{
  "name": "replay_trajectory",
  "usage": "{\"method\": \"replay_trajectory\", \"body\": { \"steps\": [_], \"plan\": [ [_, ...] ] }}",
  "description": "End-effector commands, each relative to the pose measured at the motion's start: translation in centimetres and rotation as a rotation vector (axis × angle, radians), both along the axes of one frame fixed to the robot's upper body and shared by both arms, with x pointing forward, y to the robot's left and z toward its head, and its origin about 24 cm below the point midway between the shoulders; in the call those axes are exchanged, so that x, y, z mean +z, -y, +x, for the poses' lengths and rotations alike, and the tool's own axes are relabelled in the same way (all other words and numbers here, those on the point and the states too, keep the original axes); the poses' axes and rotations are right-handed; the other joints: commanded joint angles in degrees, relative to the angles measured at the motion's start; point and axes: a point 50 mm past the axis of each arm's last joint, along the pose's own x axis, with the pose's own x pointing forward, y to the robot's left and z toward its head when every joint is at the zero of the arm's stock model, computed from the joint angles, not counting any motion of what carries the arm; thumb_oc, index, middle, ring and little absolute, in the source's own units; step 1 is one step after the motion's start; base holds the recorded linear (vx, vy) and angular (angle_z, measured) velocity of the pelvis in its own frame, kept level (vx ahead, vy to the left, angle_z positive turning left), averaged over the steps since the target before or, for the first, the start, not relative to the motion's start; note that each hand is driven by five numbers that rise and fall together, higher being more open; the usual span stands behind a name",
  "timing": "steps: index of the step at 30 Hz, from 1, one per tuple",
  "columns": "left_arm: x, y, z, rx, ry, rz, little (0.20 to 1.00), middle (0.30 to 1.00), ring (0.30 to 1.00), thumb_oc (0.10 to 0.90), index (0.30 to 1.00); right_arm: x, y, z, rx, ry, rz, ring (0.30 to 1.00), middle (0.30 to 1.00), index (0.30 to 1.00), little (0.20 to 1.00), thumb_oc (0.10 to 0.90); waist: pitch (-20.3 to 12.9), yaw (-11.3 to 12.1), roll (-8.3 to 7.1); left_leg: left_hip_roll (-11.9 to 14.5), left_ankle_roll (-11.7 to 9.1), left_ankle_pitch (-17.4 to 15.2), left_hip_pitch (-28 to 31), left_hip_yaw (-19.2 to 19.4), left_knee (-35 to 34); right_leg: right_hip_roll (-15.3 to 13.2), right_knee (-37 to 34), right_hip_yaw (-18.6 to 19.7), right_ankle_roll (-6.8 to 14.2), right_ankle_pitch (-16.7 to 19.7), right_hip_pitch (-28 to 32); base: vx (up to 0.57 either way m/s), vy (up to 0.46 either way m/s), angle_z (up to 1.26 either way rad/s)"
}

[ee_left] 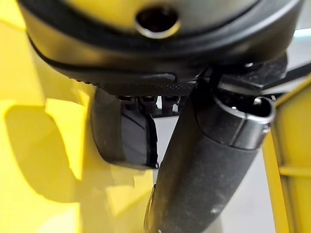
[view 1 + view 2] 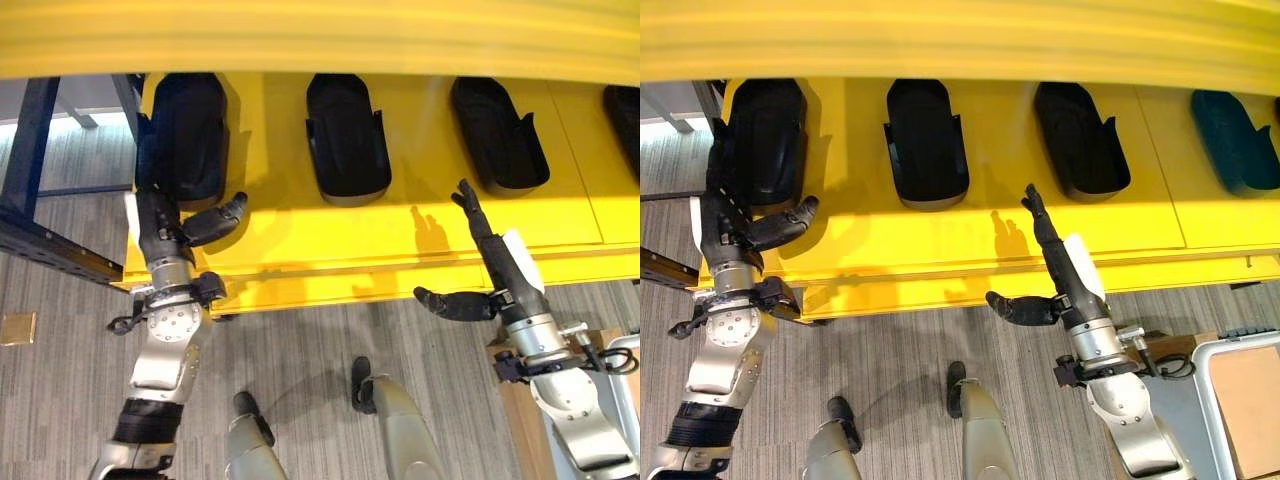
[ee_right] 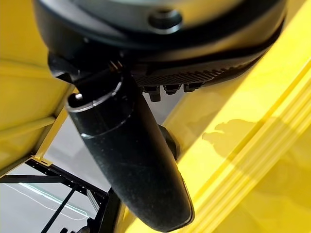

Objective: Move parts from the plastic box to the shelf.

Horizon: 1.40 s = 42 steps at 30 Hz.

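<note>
Several black moulded parts lie in a row on the yellow shelf [image 2: 420, 215]: one at the far left [image 2: 190, 135], a second [image 2: 345, 135] and a third [image 2: 497, 135]. My left hand [image 2: 165, 225] is at the leftmost part, open, with straight fingers [image 2: 720, 170] along the part's left edge and the thumb [image 2: 215, 220] sticking out below it. The left wrist view has that part [image 1: 124, 131] just past the fingers. My right hand [image 2: 495, 260] is open and empty over the shelf's front edge, pointing toward the third part, thumb spread to the left.
Another dark part [image 2: 1235, 140] lies at the shelf's far right. A yellow upper shelf edge [image 2: 320, 35] overhangs the row. A blue metal frame [image 2: 30, 150] stands at the left. A light-rimmed box [image 2: 1206, 385] sits on the floor at lower right.
</note>
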Motion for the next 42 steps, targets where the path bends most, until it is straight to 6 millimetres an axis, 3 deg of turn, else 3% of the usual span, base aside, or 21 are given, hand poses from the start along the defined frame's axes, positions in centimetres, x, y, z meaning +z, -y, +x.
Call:
{"method": "replay_trajectory", "body": {
  "steps": [1, 3, 5, 11, 21, 42],
  "plan": [
    [4.9, -0.6, -0.4, 0.058, 0.285, -0.019, 1.0, 1.0, 1.0, 0.9, 1.0, 4.3, -0.5, -0.5, 0.047, 0.241, 0.002, 1.0, 1.0, 1.0, 1.0, 0.9, -5.03, -0.25, 0.02, 2.03, 0.61, 3.96, -1.27, -2.08, -1.6, -2.16, -6.25, 2.17, 4.26, 4.01, 3.49, 0.0, 0.0, 0.0],
    [5.0, -0.8, -0.6, 0.081, 0.292, -0.01, 1.0, 1.0, 1.0, 0.9, 1.0, 4.3, -0.5, -0.5, 0.045, 0.244, 0.003, 1.0, 1.0, 1.0, 1.0, 0.9, -5.27, -0.17, 0.09, 2.08, 0.0, 2.6, -0.65, -2.48, -1.61, -2.05, -5.86, 2.58, 4.78, 2.74, 3.91, 0.05, 0.005, -0.01],
    [5.9, -0.9, -1.0, 0.116, 0.326, 0.041, 1.0, 1.0, 1.0, 0.9, 1.0, 4.5, -0.4, -0.5, 0.045, 0.254, 0.004, 1.0, 1.0, 1.0, 1.0, 0.9, -5.13, -0.07, -0.23, 1.8, 0.68, 4.08, -1.33, -2.01, -1.89, -2.39, -6.53, 2.22, 4.29, 4.18, 3.48, -0.03, 0.002, 0.01],
    [7.1, 0.0, -1.2, 0.088, 0.379, 0.088, 1.0, 1.0, 1.0, 0.9, 1.0, 4.6, -0.5, -0.4, 0.051, 0.258, 0.006, 1.0, 1.0, 1.0, 1.0, 0.9, -4.86, 0.2, -0.36, 1.61, 0.78, 4.05, -1.36, -2.25, -1.9, -2.49, -6.52, 2.14, 4.33, 4.23, 3.64, -0.01, 0.0, 0.0],
    [7.6, 0.0, -1.4, 0.09, 0.394, 0.101, 1.0, 1.0, 1.0, 0.9, 1.0, 4.6, -0.5, -0.3, 0.054, 0.255, 0.002, 1.0, 1.0, 1.0, 1.0, 0.9, -4.86, 0.24, -0.43, 1.63, 0.86, 3.95, -1.35, -2.09, -1.81, -2.42, -6.6, 2.29, 4.36, 4.39, 3.61, 0.0, 0.0, 0.0],
    [3.7, -2.1, 1.8, 0.082, 0.187, -0.102, 1.0, 1.0, 1.0, 0.9, 1.0, 4.0, -0.3, -0.4, 0.05, 0.219, 0.025, 1.0, 1.0, 1.0, 1.0, 0.9, -5.4, -1.1, -0.65, 2.07, 0.07, 2.42, -1.24, -2.25, -1.27, -1.94, -6.42, 2.91, 5.12, 3.49, 3.54, 0.01, 0.004, -0.01]
  ]
}}
